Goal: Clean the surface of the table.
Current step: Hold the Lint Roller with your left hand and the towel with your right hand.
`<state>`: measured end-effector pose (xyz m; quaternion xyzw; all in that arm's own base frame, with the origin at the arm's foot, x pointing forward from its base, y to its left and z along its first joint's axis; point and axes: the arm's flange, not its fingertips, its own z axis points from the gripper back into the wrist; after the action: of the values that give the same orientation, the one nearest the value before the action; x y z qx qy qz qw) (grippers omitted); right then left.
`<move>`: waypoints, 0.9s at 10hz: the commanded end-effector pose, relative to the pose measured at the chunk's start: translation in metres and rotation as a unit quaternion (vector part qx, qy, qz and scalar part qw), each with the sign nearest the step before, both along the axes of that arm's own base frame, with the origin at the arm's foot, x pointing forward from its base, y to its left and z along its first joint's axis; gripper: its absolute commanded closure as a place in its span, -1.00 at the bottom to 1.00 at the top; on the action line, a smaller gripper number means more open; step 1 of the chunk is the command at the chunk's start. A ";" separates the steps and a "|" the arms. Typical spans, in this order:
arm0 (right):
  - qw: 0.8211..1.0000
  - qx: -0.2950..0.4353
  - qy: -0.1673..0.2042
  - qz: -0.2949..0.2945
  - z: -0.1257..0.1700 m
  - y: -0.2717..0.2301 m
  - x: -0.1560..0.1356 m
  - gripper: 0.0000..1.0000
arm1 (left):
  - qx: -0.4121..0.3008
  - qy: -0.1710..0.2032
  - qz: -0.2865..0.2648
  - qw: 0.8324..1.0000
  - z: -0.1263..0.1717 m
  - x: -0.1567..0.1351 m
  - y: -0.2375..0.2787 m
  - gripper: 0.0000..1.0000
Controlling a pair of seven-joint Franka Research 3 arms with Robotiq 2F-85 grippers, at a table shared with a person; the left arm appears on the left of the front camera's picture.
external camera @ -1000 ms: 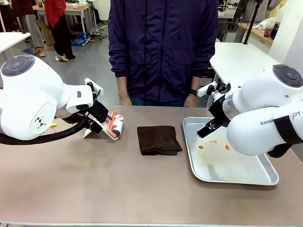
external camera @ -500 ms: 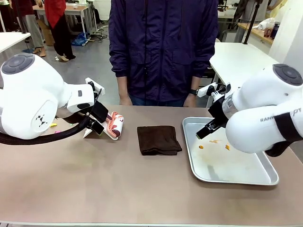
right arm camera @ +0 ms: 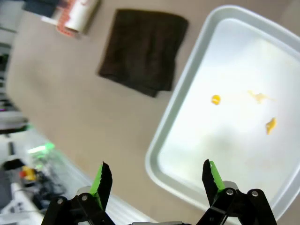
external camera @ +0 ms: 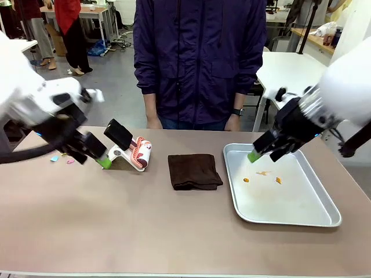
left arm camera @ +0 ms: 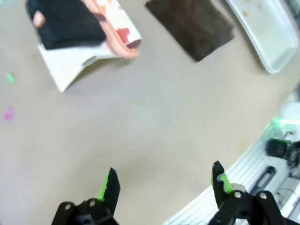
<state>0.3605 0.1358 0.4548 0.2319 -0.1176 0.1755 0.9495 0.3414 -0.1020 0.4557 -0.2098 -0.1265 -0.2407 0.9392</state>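
The brownish table [external camera: 145, 226] spreads across the front view. A folded dark brown cloth [external camera: 194, 171] lies at its middle and also appears in both wrist views [left arm camera: 192, 23] [right arm camera: 143, 51]. My left gripper [external camera: 99, 158] hovers open just left of a white-based lint roller [external camera: 130, 152], above bare tabletop [left arm camera: 164, 183]. Small coloured scraps [external camera: 61, 159] [left arm camera: 8, 96] lie on the table to the left. My right gripper [external camera: 262, 155] hangs open over the near-left corner of the silver tray [external camera: 290, 217], with nothing between its fingers [right arm camera: 157, 178].
Orange crumbs [external camera: 261, 176] [right arm camera: 215, 99] lie in the tray [right arm camera: 159, 154]. A person in a dark jacket [external camera: 200, 58] stands at the far edge, hands down. The table's front edge holds nothing. White tables stand behind.
Both arms have swung up and outward. The left gripper now sits blurred left of the roller; the right gripper has risen over the tray. Cloth, roller and tray have not moved.
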 end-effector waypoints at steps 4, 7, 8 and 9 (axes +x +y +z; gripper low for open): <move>0.952 0.263 0.005 -0.157 0.007 -0.137 -0.063 -1.00 | -0.275 -0.041 0.075 0.958 0.021 -0.035 0.191 -1.00; 0.912 0.338 0.031 -0.230 -0.026 -0.215 -0.077 -1.00 | -0.400 -0.044 0.164 0.901 -0.023 -0.047 0.260 -1.00; 0.896 0.360 0.046 -0.254 -0.041 -0.237 -0.080 -1.00 | -0.436 -0.051 0.207 0.874 -0.038 -0.050 0.264 -1.00; 0.888 0.369 0.051 -0.271 -0.052 -0.249 -0.085 -1.00 | -0.456 -0.048 0.234 0.858 -0.047 -0.052 0.258 -1.00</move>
<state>0.3227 -0.1467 0.4544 0.5160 -0.1781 -0.1530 0.8238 0.2891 0.1875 0.4216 -0.5511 -0.3003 0.0464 0.7771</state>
